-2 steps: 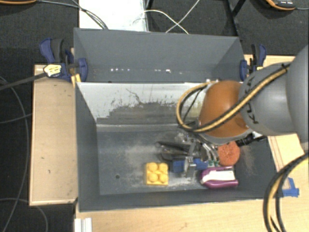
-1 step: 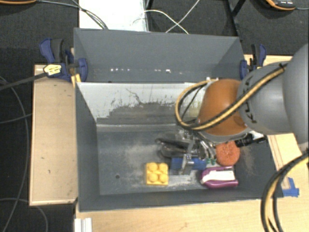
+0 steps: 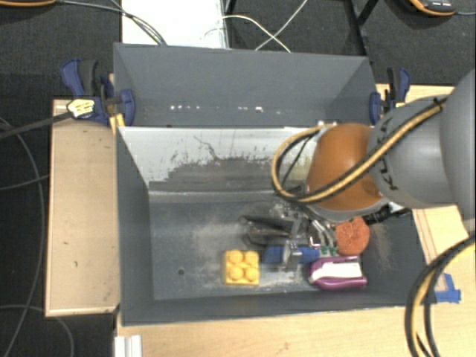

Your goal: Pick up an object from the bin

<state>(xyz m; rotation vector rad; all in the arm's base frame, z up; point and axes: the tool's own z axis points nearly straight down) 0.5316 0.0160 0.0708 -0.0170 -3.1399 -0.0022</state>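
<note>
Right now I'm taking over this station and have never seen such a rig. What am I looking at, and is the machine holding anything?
You have one camera, looking down into a grey metal bin from above and a little to one side. The big grey arm with the orange cover is the robot, reaching in from the right. Its gripper is low over the middle of the bin floor. Nearest to it lie a yellow bumpy block and a small blue piece. Further right are a purple and white object and an orange-red round thing. I cannot tell whether anything is held.
</note>
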